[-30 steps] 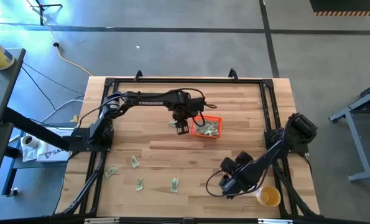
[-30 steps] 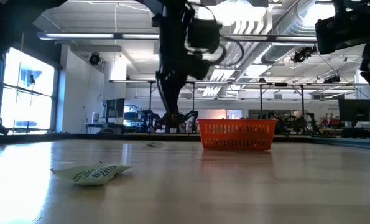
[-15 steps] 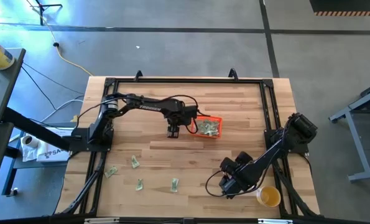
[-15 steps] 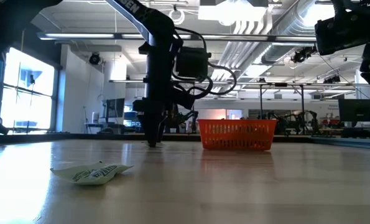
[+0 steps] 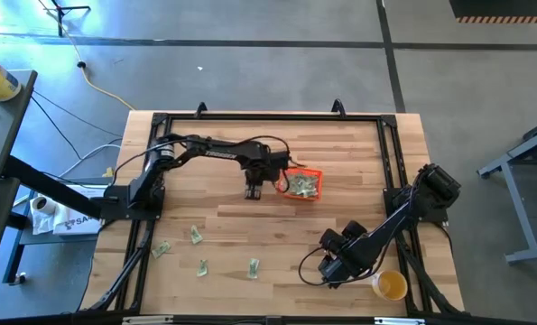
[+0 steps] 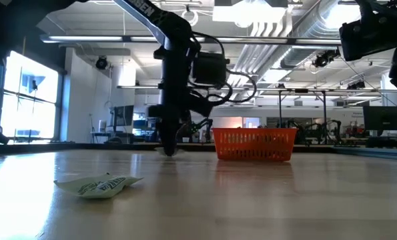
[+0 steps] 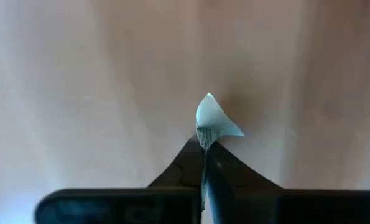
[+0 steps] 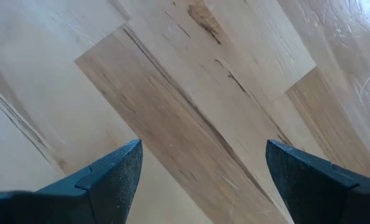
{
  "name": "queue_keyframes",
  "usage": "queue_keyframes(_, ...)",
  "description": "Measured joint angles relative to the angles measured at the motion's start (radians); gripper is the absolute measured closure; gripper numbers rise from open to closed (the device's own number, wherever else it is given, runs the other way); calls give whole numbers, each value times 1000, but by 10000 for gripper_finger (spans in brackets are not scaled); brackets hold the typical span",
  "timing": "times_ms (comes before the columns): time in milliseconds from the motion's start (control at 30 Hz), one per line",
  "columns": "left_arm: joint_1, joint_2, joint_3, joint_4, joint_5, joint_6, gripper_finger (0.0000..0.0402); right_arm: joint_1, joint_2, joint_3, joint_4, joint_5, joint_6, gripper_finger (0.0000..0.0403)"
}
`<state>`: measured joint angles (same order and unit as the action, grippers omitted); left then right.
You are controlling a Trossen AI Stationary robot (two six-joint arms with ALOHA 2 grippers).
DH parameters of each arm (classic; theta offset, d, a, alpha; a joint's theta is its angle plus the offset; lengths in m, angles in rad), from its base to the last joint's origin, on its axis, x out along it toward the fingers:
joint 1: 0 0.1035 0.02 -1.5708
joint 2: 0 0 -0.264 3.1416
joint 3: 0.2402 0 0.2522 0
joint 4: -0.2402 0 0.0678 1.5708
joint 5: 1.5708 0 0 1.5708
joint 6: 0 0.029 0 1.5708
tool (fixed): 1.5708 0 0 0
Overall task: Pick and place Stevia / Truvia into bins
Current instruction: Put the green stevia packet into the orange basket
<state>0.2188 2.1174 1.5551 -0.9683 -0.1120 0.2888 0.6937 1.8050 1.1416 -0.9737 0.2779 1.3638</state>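
The orange bin stands at the table's middle, far side, with several Stevia sachets inside; the low view shows its wall. My left gripper is down at the table just left of the bin, shut on one pale sachet. Several more sachets lie flat near the front left, one of them close to the low camera. My right gripper hovers open over bare wood at the front right. My left gripper pinches the sachet between its two fingertips at one end. The fingers come from above, pointing straight down, their tips at the tabletop. The sachet's free end sticks out past the fingertips as a bent, pointed flap.
A round yellow cup stands at the front right corner, beside my right arm. A black metal frame runs around the table's edges. Bare wood lies between the bin and the loose sachets.
My left gripper has come down from above the bin's left edge to the tabletop, moved a little toward the table's left, rolled about its own axis and shut on a sachet lying there.
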Motion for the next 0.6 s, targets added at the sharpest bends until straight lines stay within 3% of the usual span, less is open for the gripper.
queue_keyframes(133, -1, -35, 147, -8, -34, -31, 341, 0, 0, 0, 0, 1, 1, 73)
queue_keyframes(300, -50, -50, 331, 52, 69, -59, 371, 0, 0, 0, 2, 0, 33, 73)
queue_keyframes(400, -64, -39, 360, 197, 164, -62, 369, 0, 0, 0, 7, -5, 51, 73)
queue_keyframes(467, -73, -19, 359, 232, 155, -72, 349, 0, 0, 0, 13, -13, 52, 73)
queue_keyframes(600, -77, 30, 354, 217, 98, -124, 260, 1, 0, 0, 18, -27, 53, 73)
